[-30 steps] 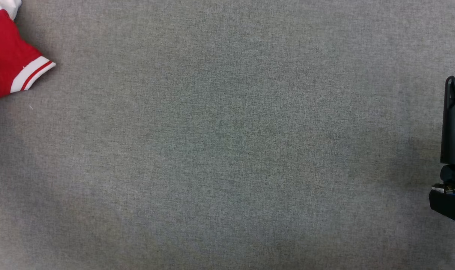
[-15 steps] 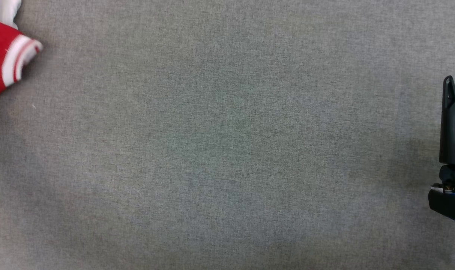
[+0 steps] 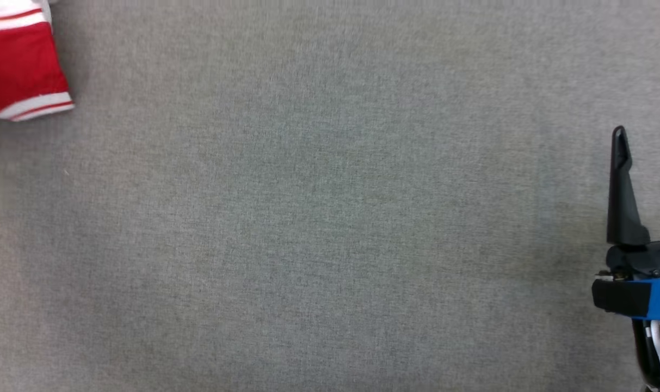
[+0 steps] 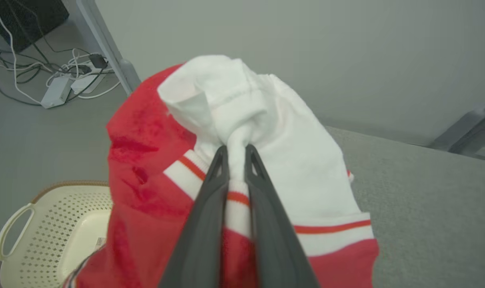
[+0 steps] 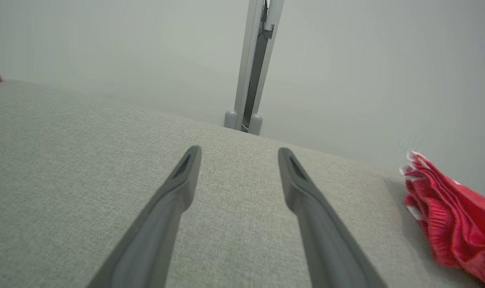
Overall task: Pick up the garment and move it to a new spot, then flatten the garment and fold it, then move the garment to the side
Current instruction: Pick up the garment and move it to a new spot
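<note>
My left gripper (image 4: 236, 151) pinches a white fold of the garment (image 4: 298, 168) — the wrist view shows that grip, the head view its red corner at the table's (image 3: 330, 218) far-left edge. My right gripper (image 5: 238, 154) gapes wide.

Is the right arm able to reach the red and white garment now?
Probably not without a long move: the garment is pinched in the left gripper at the far left, and the open right gripper sits far right.

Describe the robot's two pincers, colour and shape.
The left pincer and right pincer each have two long, dark grey fingers, tapering to narrow tips with a slot near the end. In the head view, the right one's black base carries a blue band, with a silvery curved part of the arm below.
</note>
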Motion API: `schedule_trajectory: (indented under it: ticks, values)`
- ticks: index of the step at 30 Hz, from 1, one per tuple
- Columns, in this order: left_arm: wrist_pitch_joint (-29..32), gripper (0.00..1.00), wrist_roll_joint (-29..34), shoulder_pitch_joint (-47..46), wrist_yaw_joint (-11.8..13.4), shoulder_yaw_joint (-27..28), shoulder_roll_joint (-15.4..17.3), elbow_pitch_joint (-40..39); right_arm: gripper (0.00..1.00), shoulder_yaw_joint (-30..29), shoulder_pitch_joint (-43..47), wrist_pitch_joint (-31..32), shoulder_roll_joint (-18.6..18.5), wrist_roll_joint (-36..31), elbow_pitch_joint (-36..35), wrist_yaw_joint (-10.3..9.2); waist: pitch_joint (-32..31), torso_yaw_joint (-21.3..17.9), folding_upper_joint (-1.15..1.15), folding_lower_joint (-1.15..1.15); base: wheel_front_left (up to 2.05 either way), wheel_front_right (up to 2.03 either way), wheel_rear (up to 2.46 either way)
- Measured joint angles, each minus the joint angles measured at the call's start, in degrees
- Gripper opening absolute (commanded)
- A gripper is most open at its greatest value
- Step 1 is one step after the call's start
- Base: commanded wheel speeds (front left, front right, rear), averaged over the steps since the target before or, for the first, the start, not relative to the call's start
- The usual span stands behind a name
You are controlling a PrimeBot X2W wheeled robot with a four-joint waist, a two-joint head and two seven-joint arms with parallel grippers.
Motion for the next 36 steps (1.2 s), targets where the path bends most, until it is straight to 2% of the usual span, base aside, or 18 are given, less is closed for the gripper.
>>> schedule_trajectory:
  ticks: [7,13,21,29,36]
  values:
    - [-2.97,0.0,-2.13,-3.76,-0.01,-9.84,-0.25,-10.95,1.0,0.47,0.87,-3.37,2.16,1.1,5.24,0.01,-5.75,-1.76,0.0,0.0,0.0,0.0,0.0]
    - [-4.7,0.0,-4.5,-6.08,-0.01,-18.29,0.18,-21.26,1.0,1.68,2.0,-6.06,3.47,2.25,9.73,0.0,-10.39,-5.1,0.0,-0.01,0.0,0.0,0.0]
    - [-4.54,0.0,-5.46,-5.97,0.01,-23.9,-3.36,-32.75,1.0,3.48,3.0,-9.04,4.04,4.25,14.88,0.01,-14.71,-11.95,0.0,-0.01,0.0,0.0,0.0]
    - [-3.89,0.0,-6.42,3.39,2.49,-28.88,-9.49,-39.88,1.0,4.23,3.35,-11.36,4.13,7.22,19.18,0.0,-17.96,-17.65,0.0,-0.01,0.0,0.0,0.0]
    - [-4.68,0.0,-7.24,15.99,6.01,-32.86,-12.02,-43.24,1.0,3.31,4.03,-12.37,4.12,7.59,20.83,0.0,-19.78,-18.3,0.0,-0.01,0.0,0.0,0.0]
